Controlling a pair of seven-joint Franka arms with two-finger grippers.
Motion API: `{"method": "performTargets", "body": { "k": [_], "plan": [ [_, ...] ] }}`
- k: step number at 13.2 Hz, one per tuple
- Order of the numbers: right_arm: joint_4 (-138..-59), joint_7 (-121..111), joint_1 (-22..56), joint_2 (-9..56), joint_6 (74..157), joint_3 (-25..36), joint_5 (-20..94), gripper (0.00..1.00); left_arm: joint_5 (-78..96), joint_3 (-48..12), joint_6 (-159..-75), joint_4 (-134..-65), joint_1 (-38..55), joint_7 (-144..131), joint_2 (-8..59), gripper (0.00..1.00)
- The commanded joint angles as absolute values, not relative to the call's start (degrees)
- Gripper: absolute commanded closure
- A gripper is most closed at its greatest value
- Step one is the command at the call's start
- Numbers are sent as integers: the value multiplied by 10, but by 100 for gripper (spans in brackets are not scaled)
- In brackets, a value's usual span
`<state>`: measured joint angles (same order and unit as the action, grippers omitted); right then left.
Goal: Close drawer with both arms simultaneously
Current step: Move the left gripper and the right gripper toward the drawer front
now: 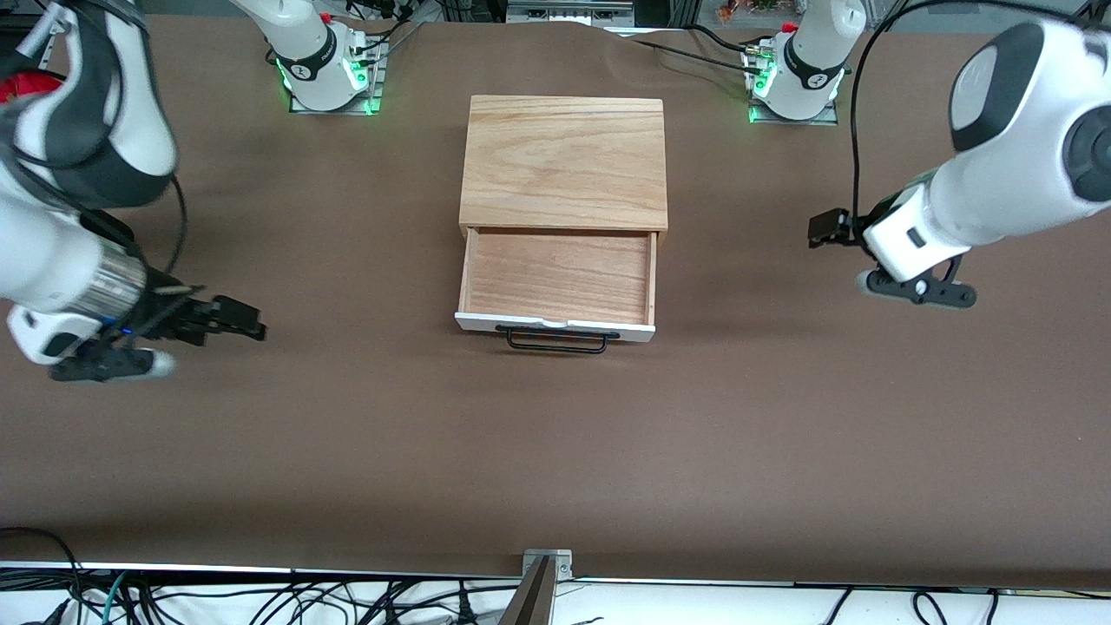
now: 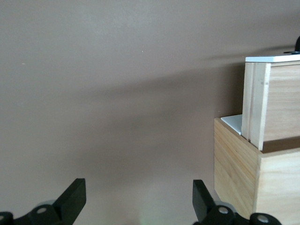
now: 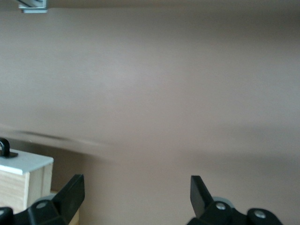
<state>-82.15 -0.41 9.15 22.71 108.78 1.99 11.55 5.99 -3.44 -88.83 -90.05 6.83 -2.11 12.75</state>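
The light-wood box [image 1: 564,161] stands mid-table. Its drawer [image 1: 557,278] is pulled out toward the front camera, empty, with a white front panel [image 1: 555,325] and a black wire handle [image 1: 555,340]. My left gripper [image 1: 825,227] is open and empty, over the table toward the left arm's end, well apart from the drawer. My right gripper [image 1: 247,319] is open and empty, over the table toward the right arm's end, also apart from the drawer. The left wrist view shows the box [image 2: 243,173] and the drawer's side [image 2: 269,105]. The right wrist view shows the drawer's front corner [image 3: 23,176].
The brown table cover [image 1: 555,451] surrounds the box. The arm bases [image 1: 330,61] [image 1: 794,74] stand along the table's edge farthest from the front camera. A metal bracket [image 1: 547,564] sits at the nearest edge, with cables below it.
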Motion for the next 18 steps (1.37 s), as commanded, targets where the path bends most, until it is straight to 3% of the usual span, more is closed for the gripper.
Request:
{"method": "performTargets", "body": {
  "k": [1, 5, 10, 14, 18],
  "plan": [
    [-805, 3, 130, 257, 1129, 22, 138, 0, 83, -39, -878, -870, 87, -19, 145, 0],
    [-805, 4, 175, 305, 1213, 22, 200, 0, 220, -38, -891, -863, 90, -30, 192, 0],
    [-805, 4, 232, 354, 1297, 21, 220, 0, 333, -39, -1021, -838, 113, -29, 286, 0],
    [-804, 5, 250, 375, 1306, 18, 221, 0, 432, -33, -1162, -839, 160, -43, 337, 0],
    [-805, 4, 255, 389, 1309, 4, 221, 0, 435, -33, -1251, -838, 203, -108, 365, 0]
  ]
}}
